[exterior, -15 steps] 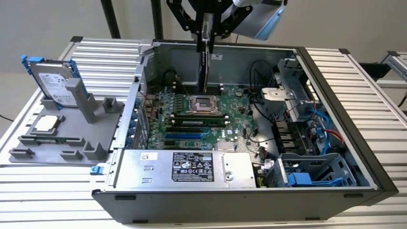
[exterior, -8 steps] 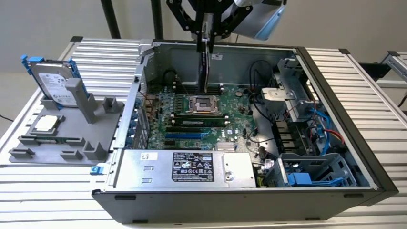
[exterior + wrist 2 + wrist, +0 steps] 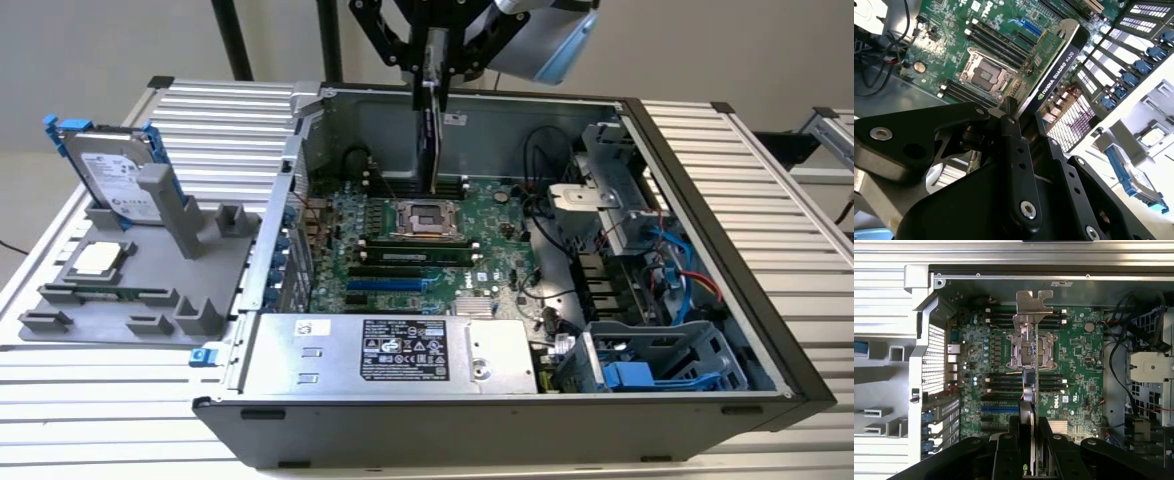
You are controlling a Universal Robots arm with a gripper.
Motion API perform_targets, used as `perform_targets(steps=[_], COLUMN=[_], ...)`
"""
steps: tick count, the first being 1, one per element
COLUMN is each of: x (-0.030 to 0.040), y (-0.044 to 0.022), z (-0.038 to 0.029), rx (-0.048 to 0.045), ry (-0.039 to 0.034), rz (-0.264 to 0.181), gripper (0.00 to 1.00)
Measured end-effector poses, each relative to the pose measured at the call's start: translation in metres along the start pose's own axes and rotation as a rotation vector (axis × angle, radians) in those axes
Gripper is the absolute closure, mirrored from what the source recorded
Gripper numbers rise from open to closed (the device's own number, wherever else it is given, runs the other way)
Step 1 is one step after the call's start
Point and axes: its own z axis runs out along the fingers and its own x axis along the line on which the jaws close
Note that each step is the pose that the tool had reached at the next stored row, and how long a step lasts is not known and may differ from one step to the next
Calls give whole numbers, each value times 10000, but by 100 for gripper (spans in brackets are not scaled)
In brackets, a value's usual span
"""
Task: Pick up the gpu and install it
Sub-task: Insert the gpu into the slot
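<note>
Fingers were clamped shut on the gpu, which hung edge-on over the open computer case, just at 12 o'clock of the CPU socket in the exterior view. My judgement was that the carry needed the card plumb, with its edge connector squared to the blue slot at 7 o'clock. The card had a green board, a black shroud and a silver bracket.
</note>
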Motion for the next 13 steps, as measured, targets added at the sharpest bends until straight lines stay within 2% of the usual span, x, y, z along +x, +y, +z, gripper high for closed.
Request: perform_targets(steps=[13], x=[0], y=[0], z=[0], rx=[7], ry=[65], rz=[-892], gripper=[100])
